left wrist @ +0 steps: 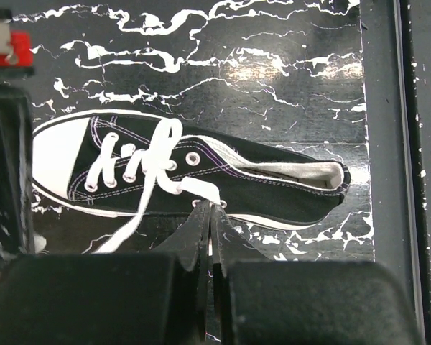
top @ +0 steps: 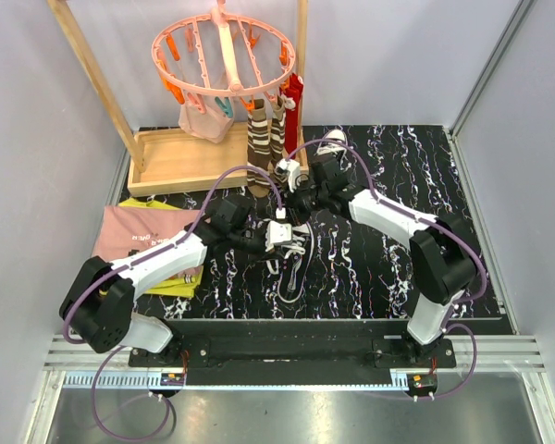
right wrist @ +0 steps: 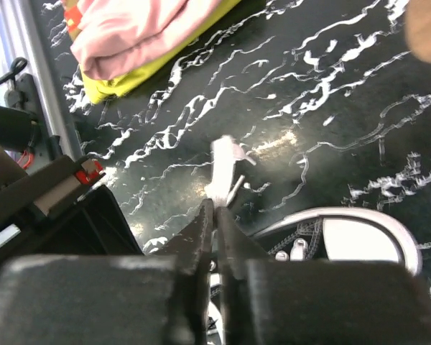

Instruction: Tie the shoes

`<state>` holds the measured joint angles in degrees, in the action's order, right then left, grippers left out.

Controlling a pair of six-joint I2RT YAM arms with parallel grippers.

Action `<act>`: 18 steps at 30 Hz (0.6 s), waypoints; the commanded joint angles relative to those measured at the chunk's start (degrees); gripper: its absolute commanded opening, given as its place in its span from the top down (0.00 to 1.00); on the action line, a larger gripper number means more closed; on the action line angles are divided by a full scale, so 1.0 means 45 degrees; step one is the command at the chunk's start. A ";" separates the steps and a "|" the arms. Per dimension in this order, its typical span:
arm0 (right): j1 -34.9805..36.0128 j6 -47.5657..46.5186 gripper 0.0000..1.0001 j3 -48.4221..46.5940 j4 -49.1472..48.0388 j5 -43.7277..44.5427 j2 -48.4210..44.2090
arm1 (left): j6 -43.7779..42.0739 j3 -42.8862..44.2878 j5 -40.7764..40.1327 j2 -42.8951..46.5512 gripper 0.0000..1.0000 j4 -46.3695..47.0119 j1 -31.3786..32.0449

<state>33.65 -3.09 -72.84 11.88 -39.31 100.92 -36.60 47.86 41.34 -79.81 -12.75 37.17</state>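
Step in hand: pulling the crossed laces into a knot. The shoe [top: 294,264] lies mid-mat; the right gripper [right wrist: 215,207] is closed on a lace [right wrist: 223,169] tip, and the left gripper [left wrist: 207,210] is closed at the eyelets, apparently pinching the other strand. Next move calls for tightening the strands without dropping either. The left wrist view shows the lacing crossed in a knot; overhead, the arms hide it.

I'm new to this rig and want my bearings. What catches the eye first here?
Mid-table, a black shoe lies on the marbled mat, with the right gripper shut on a white lace close by. Back left, a pink hanger dangles striped socks.
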 commanded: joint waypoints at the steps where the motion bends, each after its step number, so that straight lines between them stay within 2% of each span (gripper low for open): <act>1: -0.0211 0.0259 0.63 -0.0786 0.0150 -0.0561 -0.0023 | 0.0319 -0.0107 0.0284 0.0353 1.00 0.0841 -0.0269; 5: -0.1089 0.0005 0.42 -0.0845 0.1088 -0.0990 -0.0708 | 0.0925 -0.0069 0.0421 0.0216 1.00 0.1290 -0.0603; 11: -0.1657 -0.1342 0.46 0.0088 0.2945 -0.1673 -0.1918 | 0.1043 0.0146 0.0520 -0.0115 1.00 0.1779 -0.0662; 18: -0.1599 -0.0564 0.46 0.0933 0.2946 -0.2963 -0.1864 | 0.1121 0.0381 0.0676 -0.0467 1.00 0.2033 -0.0662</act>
<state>25.96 -6.59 -69.49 23.90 -48.25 91.79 -31.99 47.53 41.85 -81.06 -7.03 34.26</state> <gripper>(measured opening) 0.536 0.005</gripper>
